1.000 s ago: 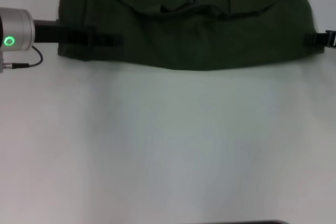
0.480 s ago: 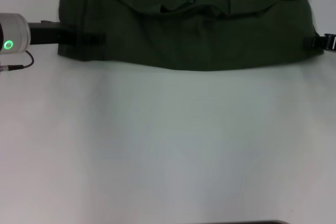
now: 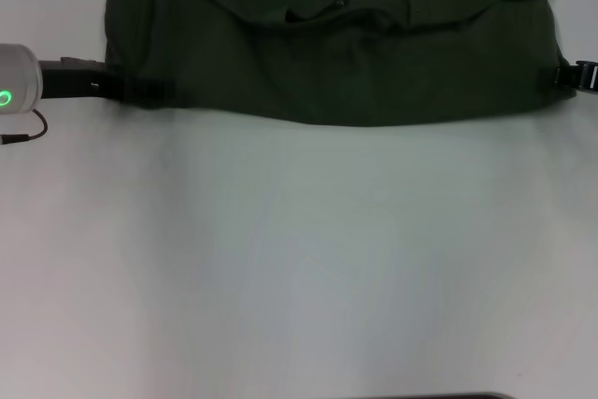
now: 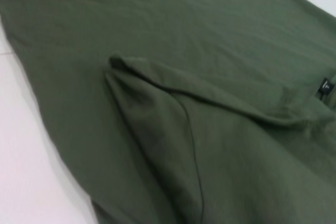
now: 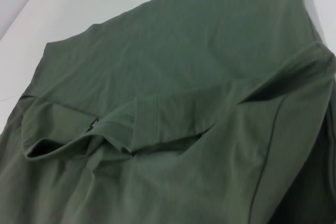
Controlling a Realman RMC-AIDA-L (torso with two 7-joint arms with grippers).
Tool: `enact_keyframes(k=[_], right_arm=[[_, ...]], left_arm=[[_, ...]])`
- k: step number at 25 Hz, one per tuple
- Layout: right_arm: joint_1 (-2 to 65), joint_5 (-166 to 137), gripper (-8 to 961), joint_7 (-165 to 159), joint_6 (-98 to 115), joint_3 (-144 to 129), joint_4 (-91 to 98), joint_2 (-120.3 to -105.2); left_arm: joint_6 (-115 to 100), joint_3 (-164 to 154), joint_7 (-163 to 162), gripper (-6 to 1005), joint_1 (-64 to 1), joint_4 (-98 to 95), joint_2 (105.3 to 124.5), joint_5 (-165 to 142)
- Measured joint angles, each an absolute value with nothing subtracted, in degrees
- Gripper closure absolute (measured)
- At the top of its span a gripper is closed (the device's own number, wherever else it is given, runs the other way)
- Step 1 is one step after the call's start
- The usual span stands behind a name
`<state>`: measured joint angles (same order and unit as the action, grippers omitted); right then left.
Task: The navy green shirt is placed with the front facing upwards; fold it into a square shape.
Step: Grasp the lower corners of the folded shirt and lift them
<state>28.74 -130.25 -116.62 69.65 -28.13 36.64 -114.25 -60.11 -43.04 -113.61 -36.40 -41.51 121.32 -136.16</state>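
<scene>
Looking down from the head, one dark olive-green short-sleeved cotton shirt point(image 3: 327, 39) lies across the far part of the white counter point(image 3: 299, 268), already doubled over, with a loose collar fold along its middle. The left tool point(image 3: 140, 91) sits at the shirt's near left corner, having slid outward off the cloth over the last second; the right tool point(image 3: 561, 74) at the right edge has stayed still. That reads as only the left arm moving while the right stays at the cloth, so another fold probably remains. Whether either tool is open or gripping cloth, I cannot tell. From the left wrist, only the one shirt shows, a folded sleeve lying on its body, plus a small black tag point(image 4: 325, 86). From the right wrist, the same single shirt and the collar tag appear.
</scene>
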Motion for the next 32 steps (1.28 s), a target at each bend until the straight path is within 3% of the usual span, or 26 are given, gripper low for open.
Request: enact_keyframes(k=[29,32], right_arm=[[28.92,-130.25,909,-116.62,69.6,-28.31,36.65,-114.15],[28.92,-130.25,908,-116.62,69.6,-28.32,36.65,-114.15]], left_arm=[[-64.87,-43.32,-113.49,90,-37.19,-41.66,121.04,-137.81],[-64.61,-43.39,-113.5,135,-37.26,-41.65,121.02,-137.84]])
